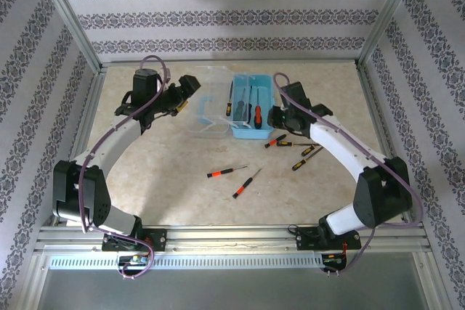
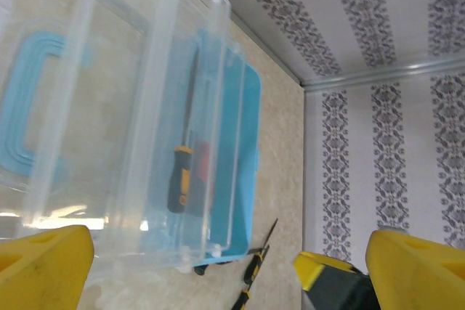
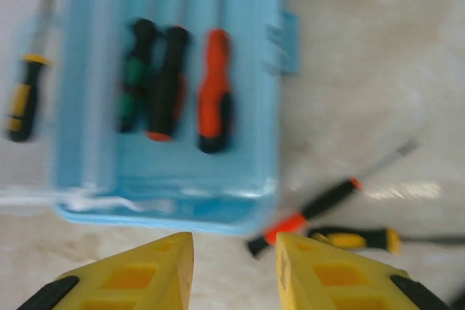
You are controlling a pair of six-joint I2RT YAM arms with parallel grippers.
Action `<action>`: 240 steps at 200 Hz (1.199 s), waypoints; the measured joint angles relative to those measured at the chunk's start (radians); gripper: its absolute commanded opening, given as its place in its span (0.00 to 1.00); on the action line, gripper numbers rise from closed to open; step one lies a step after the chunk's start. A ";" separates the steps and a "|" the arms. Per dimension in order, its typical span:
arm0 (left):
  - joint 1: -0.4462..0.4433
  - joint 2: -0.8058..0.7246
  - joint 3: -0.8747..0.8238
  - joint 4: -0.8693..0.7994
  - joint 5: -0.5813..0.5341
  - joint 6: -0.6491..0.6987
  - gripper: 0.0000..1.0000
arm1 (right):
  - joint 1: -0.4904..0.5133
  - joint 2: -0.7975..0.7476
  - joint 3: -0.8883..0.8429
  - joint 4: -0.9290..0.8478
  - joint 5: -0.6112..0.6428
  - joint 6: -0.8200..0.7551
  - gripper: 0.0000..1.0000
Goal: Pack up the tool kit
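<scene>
Right wrist: tool box [image 3: 168, 207] just beyond right gripper [image 3: 234, 243], jaws apart, empty.

No legible text, brand, label or no. on any surface. Right wrist view: the screwdriver handles [image 3: 215, 92] in the blue case [image 3: 247, 179] are too blurred to read any marking. The wall pattern [image 1: 218, 19] is ornament, not lettering.
</scene>
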 measured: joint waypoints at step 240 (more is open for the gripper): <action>-0.377 0.054 0.047 -0.039 0.045 0.118 0.97 | -0.180 -0.131 -0.451 0.074 0.012 0.130 0.42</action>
